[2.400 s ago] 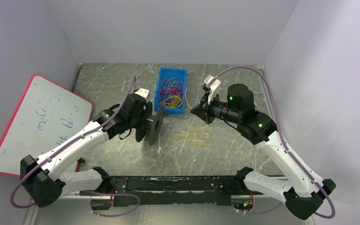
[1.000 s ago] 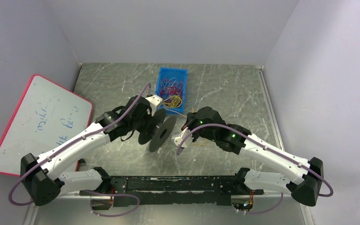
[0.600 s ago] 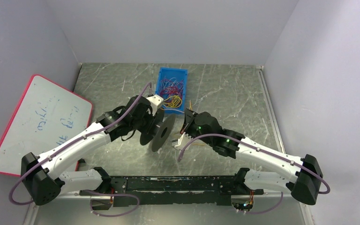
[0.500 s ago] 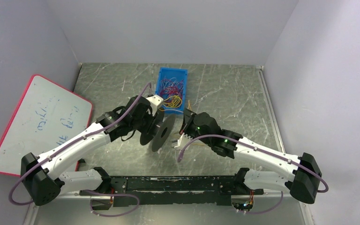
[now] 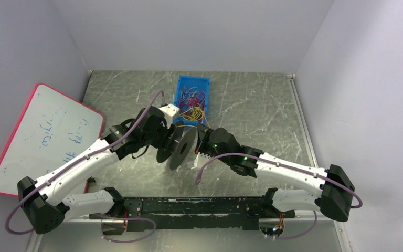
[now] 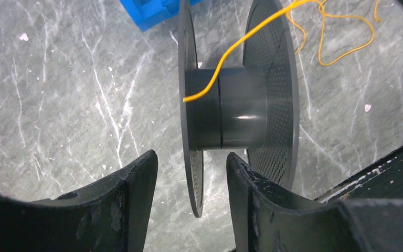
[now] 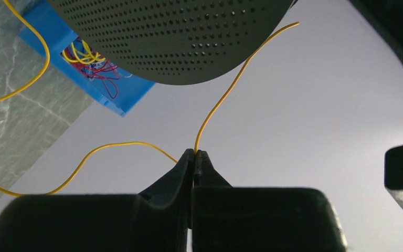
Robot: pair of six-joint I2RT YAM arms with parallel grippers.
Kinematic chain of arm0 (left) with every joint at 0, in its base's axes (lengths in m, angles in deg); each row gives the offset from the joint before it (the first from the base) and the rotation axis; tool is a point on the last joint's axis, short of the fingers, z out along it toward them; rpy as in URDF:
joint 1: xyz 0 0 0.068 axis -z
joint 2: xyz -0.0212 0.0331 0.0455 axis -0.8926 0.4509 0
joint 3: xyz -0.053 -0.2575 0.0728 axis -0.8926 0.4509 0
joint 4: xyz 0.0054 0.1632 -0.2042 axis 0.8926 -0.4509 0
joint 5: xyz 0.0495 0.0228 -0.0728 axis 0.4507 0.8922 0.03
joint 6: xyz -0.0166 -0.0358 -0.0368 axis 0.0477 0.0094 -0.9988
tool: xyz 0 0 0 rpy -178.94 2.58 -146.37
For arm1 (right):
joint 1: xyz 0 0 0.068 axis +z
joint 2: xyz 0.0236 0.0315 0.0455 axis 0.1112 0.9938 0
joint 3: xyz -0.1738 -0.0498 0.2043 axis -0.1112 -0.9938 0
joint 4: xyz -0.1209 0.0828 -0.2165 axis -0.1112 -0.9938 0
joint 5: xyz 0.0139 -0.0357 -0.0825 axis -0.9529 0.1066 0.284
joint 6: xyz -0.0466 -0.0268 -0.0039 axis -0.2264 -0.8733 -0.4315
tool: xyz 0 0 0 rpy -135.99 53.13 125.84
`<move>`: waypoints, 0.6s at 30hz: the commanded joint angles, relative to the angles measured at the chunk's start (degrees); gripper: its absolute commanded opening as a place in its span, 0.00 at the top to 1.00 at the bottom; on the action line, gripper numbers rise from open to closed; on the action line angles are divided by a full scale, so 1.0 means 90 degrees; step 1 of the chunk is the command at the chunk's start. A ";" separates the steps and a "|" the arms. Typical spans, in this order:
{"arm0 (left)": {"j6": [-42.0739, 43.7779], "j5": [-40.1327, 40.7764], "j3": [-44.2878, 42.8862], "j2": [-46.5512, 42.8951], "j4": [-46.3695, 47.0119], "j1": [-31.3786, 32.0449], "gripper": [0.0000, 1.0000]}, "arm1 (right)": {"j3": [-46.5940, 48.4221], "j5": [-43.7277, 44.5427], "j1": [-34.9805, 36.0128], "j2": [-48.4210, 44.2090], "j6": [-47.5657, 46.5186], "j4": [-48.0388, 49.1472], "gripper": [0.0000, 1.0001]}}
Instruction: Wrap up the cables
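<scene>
Yellow cable [image 7: 210,113], pinched in the right pincer [image 7: 194,153] newly at 3 o'clock of the spool [image 6: 273,79], is reaching its hub [image 6: 231,113] for winding.

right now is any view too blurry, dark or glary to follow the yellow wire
Left wrist: sharp, the yellow wire clear against the spool, only a soft sheen on its hub. Right wrist: wire crisp where the right end effector pinches it, though the fingers are near-black silhouettes. Top external: even light, no glare, but the wire is hard to trace.
</scene>
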 commanded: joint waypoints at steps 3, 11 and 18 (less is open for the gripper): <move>-0.0135 0.0183 -0.0647 -0.0174 -0.0577 0.0045 0.42 | 0.0536 0.0087 0.0204 -0.0019 -0.0669 -0.0482 1.00; -0.0142 0.0339 -0.1451 -0.0164 -0.1141 0.0043 0.36 | 0.1056 -0.0010 0.0473 -0.0118 -0.0549 -0.1426 1.00; -0.0134 -0.0011 -0.1754 -0.0358 -0.1218 0.0040 0.35 | 0.1403 -0.0375 0.0650 -0.0307 0.0153 -0.2237 1.00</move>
